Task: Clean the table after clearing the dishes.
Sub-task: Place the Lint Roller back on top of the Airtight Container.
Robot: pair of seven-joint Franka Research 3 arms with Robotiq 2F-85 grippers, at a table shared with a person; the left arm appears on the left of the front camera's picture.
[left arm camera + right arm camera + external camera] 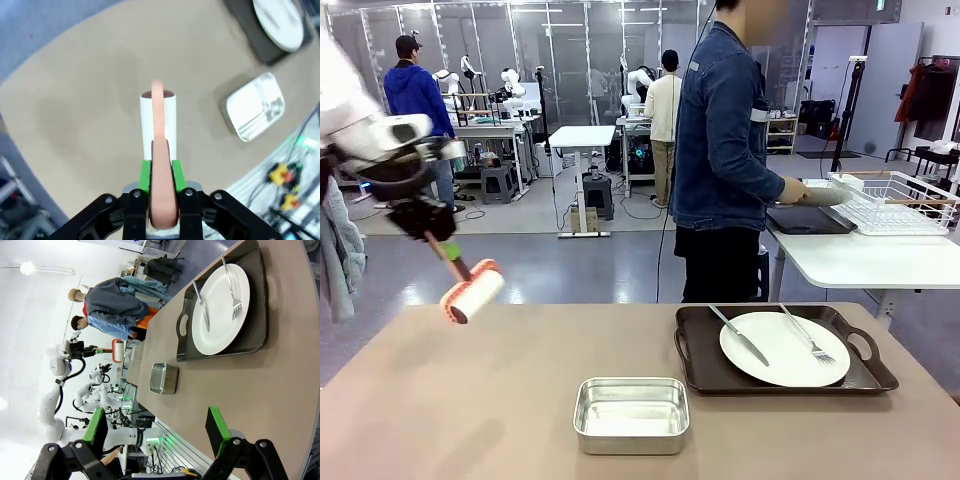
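Note:
My left gripper (445,248) hangs over the far left edge of the beige table (470,400), shut on the salmon handle of a lint roller (472,292). Its white roll (157,117) points down at the tabletop, above it. One white plate (785,348) with a knife (740,335) and a fork (808,335) lies on a dark handled tray (705,372) at the right. My right gripper (156,427) stands open above the near table edge with nothing between its fingers; the plate (220,300) lies beyond it.
A square steel pan (631,413) sits near the front middle of the table. Across the table a person in a denim jacket turns right, a bare hand (810,193) holding a pale grey object above another dark tray (808,220) on a white side table, beside a white wire rack (895,205).

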